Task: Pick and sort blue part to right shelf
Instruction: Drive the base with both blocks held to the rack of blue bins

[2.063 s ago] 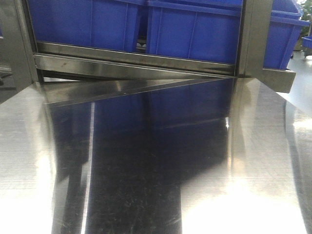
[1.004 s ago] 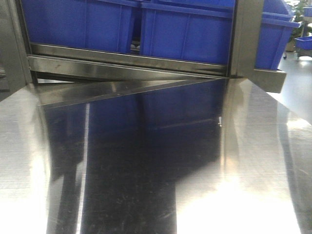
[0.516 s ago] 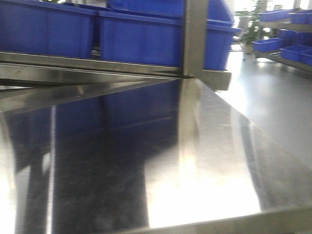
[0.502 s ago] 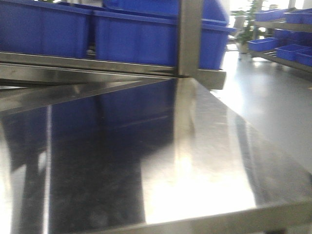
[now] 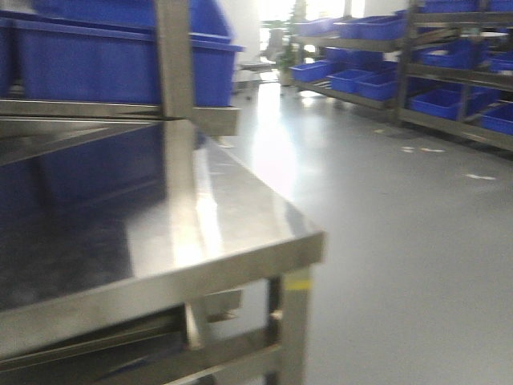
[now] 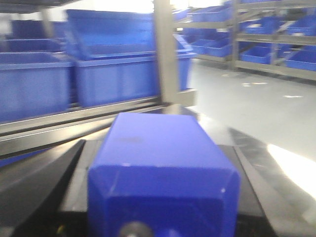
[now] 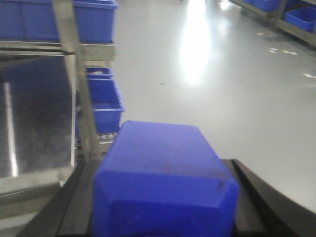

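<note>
Judged roughly midway: no blue part set on any shelf in these views, carrying apparently the step in hand. Saw a smooth blue boxy plastic block (image 6: 163,168) filling the lower middle of the left wrist view, lodged between the dark fingers (image 6: 44,182) of the left gripper (image 6: 157,137). Took it for the blue part, though possibly only housing. Found a matching blue boxy block (image 7: 163,187) sitting the same way in the right gripper (image 7: 160,162). Could not tell, for either claw, how far open or whether truly clamped: contact faces hidden by the blocks and smeared by blur.

Left to do, by this reckoning: reaching the grey steel rack with blue plastic bins (image 5: 405,72) across the floor at right, taken for the right shelf, and setting the part there.

Around: a shiny stainless steel table (image 5: 240,241), its corner close. Just behind it, a grey steel upright post (image 5: 176,56) and large ribbed blue bins (image 5: 96,64) on a nearer rack. Between table and far rack, only glossy grey floor (image 5: 401,241) with a few pale marks too blurred to name. Judged the table corner and the post the likeliest snags.
</note>
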`<state>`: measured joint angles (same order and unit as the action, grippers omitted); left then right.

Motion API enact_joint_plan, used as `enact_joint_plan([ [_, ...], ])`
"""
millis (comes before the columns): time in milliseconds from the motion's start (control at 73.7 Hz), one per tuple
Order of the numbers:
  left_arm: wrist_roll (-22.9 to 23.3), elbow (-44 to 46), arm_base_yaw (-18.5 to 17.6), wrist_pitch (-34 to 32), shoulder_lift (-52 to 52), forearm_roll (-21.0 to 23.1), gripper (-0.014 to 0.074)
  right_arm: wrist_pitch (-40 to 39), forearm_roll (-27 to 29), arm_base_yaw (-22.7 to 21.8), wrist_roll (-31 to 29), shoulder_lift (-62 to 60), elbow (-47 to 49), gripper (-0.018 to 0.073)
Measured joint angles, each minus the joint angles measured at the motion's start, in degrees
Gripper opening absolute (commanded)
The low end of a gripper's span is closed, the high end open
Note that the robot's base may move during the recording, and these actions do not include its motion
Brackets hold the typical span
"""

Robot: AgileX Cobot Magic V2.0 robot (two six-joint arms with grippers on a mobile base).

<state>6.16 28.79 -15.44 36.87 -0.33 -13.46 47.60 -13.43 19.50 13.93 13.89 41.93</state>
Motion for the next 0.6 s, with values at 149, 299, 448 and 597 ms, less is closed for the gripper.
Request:
enact_joint_plan([
  [149,0.0,0.0,0.0,0.0,0.0,0.0,0.0270,0.0,-0.1,0.0,0.0,0.0,0.0,0.0209],
  [299,0.0,0.0,0.0,0.0,0.0,0.0,0.0270,0.0,-0.1,0.0,0.0,0.0,0.0,0.0209],
  [448,0.0,0.0,0.0,0.0,0.0,0.0,0.0270,0.0,-0.1,0.0,0.0,0.0,0.0,0.0209],
  [597,0.0,0.0,0.0,0.0,0.0,0.0,0.0270,0.0,-0.1,0.0,0.0,0.0,0.0,0.0209],
])
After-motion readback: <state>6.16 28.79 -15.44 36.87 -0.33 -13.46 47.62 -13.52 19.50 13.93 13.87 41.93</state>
